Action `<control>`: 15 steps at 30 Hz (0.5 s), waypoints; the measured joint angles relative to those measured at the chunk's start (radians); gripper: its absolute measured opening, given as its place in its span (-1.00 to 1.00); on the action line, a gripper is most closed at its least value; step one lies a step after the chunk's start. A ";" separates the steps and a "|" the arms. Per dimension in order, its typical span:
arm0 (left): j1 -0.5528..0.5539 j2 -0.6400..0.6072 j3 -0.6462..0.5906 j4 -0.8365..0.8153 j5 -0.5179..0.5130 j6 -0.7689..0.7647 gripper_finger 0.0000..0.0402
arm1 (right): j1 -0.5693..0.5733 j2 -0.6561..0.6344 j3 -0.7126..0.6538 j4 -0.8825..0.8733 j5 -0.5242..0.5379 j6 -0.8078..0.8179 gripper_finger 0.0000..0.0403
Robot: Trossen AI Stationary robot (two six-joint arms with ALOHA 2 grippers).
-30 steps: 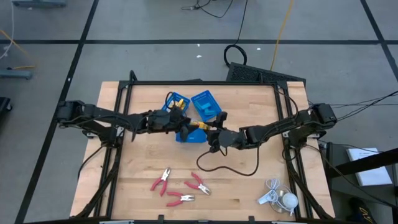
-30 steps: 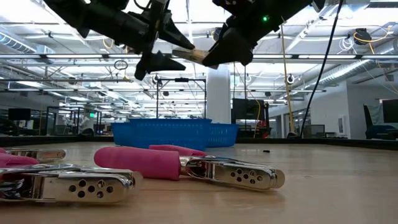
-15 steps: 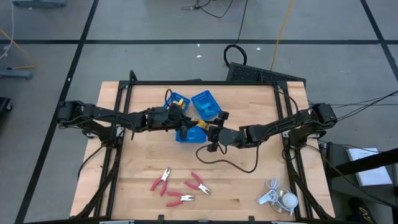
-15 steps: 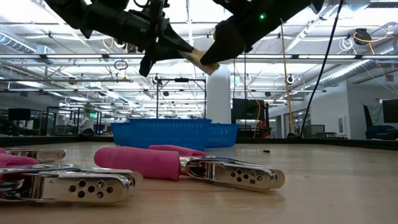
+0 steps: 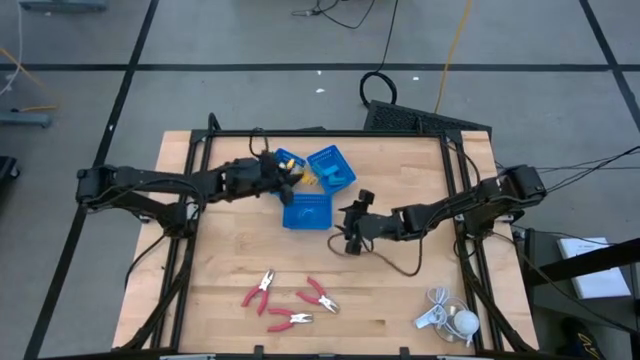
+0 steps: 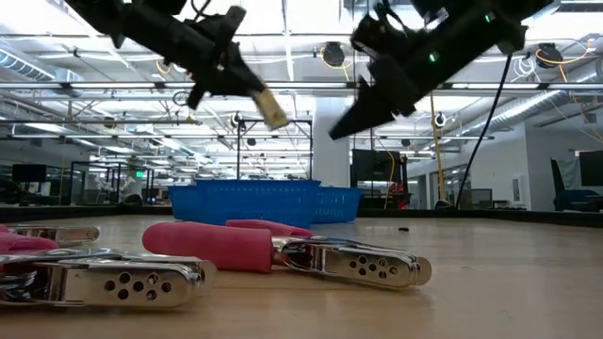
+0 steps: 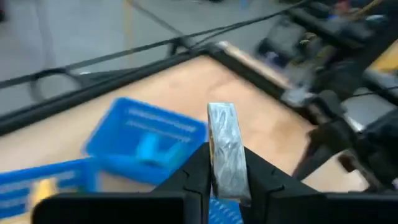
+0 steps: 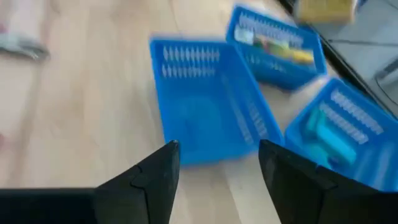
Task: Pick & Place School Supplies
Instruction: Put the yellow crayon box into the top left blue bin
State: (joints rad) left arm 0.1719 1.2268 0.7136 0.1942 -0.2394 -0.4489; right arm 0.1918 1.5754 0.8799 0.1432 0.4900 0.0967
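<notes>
My left gripper (image 5: 289, 180) is shut on a yellow-orange packet (image 6: 273, 108), high over the table beside the far-left blue tray (image 5: 284, 163), which holds more yellow packets. My right gripper (image 5: 344, 222) hangs open and empty to the right of the empty near tray (image 5: 306, 211). The far-right tray (image 5: 330, 166) holds light-blue oblong pieces (image 8: 328, 140). Three red-handled pliers (image 5: 290, 302) lie flat near the table's front edge. My left gripper pinches the packet between its two fingers, its flat faces against the pads (image 7: 225, 165). The packet's free end (image 7: 222, 121) sticks out past the fingertips. In the low view the fingers slant downward, and the packet (image 6: 275, 110) is lifted clear, tilted along them.
A white corded gadget (image 5: 448, 320) lies at the near right corner. A black cable (image 5: 388, 262) loops on the table below the right arm. Bare wood lies between the trays and the pliers.
My left gripper shut on the packet while my right gripper still held it. My right gripper then opened, let go and drew back toward the table's right edge. My left gripper has carried the packet toward the far left, next to the tray of yellow packets.
</notes>
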 joint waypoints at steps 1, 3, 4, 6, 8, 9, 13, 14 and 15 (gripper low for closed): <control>0.010 -0.017 -0.001 -0.032 -0.020 0.001 -0.75 | 0.000 -0.006 -0.017 -0.004 0.001 0.005 0.05; 0.033 -0.045 0.003 -0.087 -0.072 -0.005 -0.82 | 0.000 -0.005 -0.048 -0.011 -0.002 0.011 0.05; 0.044 -0.058 0.004 -0.133 -0.090 -0.007 -0.83 | 0.001 -0.006 -0.059 0.003 -0.002 0.012 0.05; 0.061 -0.075 0.000 -0.237 -0.112 -0.031 -0.83 | 0.000 -0.034 -0.079 0.010 0.001 0.012 0.05; 0.084 -0.083 0.000 -0.308 -0.133 -0.064 -0.83 | -0.008 -0.048 -0.086 0.021 0.004 0.012 0.05; 0.097 -0.087 0.000 -0.350 -0.145 -0.081 -0.81 | -0.009 -0.054 -0.093 0.020 0.004 0.012 0.05; 0.136 -0.085 0.000 -0.505 -0.149 -0.156 -0.71 | -0.015 -0.082 -0.106 0.025 0.003 0.000 0.05; 0.142 -0.080 0.000 -0.530 -0.148 -0.177 -0.71 | -0.015 -0.088 -0.112 0.025 0.004 -0.001 0.05; 0.145 -0.072 0.000 -0.543 -0.150 -0.193 -0.72 | -0.015 -0.089 -0.118 0.027 0.006 -0.001 0.05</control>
State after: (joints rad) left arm 0.3169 1.1547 0.7139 -0.3492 -0.3898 -0.6417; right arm 0.1764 1.4860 0.7620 0.1705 0.4956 0.0953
